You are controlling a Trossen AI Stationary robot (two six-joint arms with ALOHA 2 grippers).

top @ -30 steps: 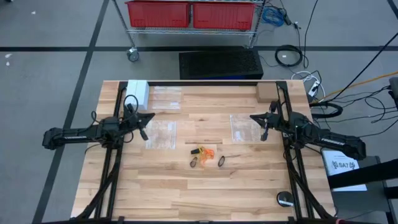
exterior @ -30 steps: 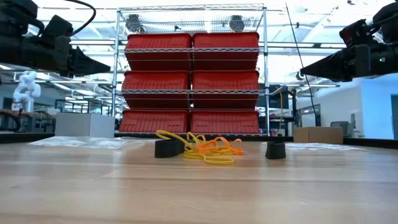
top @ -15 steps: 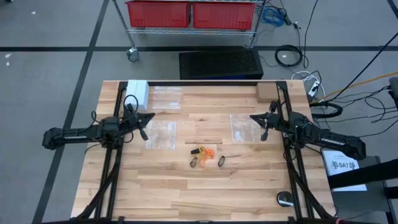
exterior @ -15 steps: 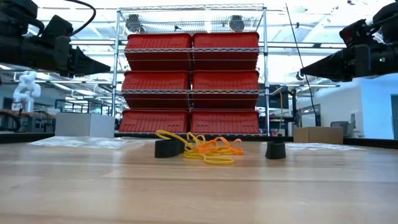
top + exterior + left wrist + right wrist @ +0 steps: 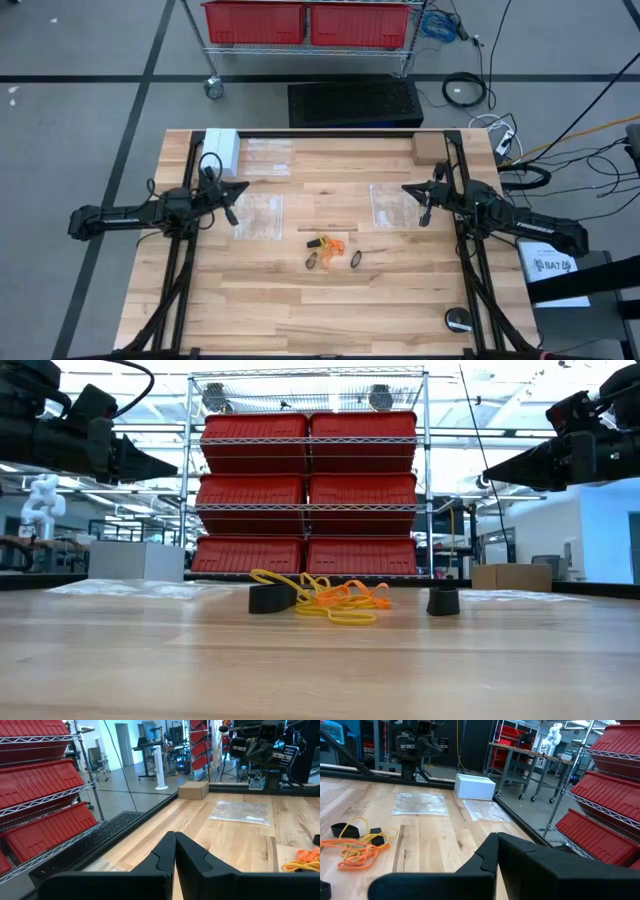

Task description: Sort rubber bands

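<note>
Orange, black rubber bands (image 5: 331, 250) mid-table, between closed left hand (image 5: 240, 186) and right hand (image 5: 408, 189) (also closed).

One legible mark only — "SAT" on a white sheet (image 5: 549, 266) beside the table's right edge.

Overhead and table-level cameras share the rubber bands (image 5: 330, 250) mid-table

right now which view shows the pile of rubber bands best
The right wrist view: the rubber bands lie spread out, orange, yellow and black loops distinct. The low view sees them edge-on, overlapping. The high view shows them tiny. The left wrist view catches only an edge.
</note>
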